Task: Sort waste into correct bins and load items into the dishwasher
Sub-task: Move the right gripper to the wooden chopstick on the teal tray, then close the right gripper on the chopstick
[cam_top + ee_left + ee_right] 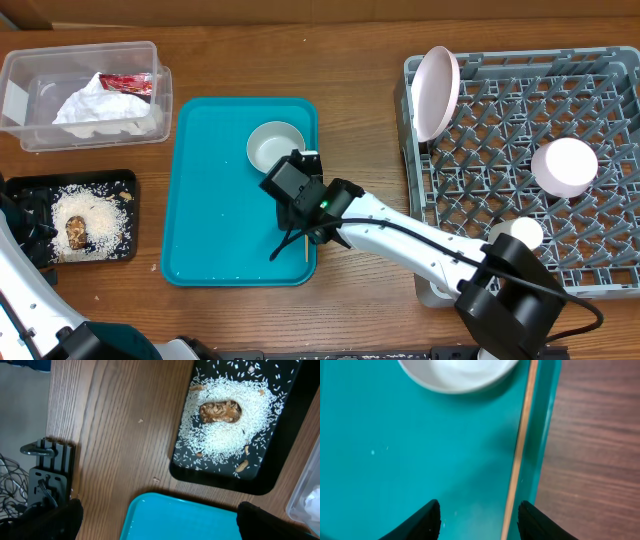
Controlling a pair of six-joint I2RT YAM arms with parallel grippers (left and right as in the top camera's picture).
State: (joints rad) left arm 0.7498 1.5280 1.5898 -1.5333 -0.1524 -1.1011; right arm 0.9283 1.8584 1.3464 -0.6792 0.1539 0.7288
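Now I've the right hand (479, 520) half-spread astride the stick (522, 435) (it hugs the teal tray (547, 420) rim), nothing pinched yet; left hand (159, 520) spread wide.

Thin wooden stick (521, 445) between parted tool (479, 506) tips

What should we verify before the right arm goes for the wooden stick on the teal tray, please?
1. Right gripper jaws apart and empty: ok.
2. Wooden stick lies between the fingers: ok, though off-centre.
3. Stick clear of the bowl: ok.
4. Finger room between stick and teal tray rim: cannot tell.
5. Free pegs in the dish rack: ok.
6. Left gripper away from the stick: ok.
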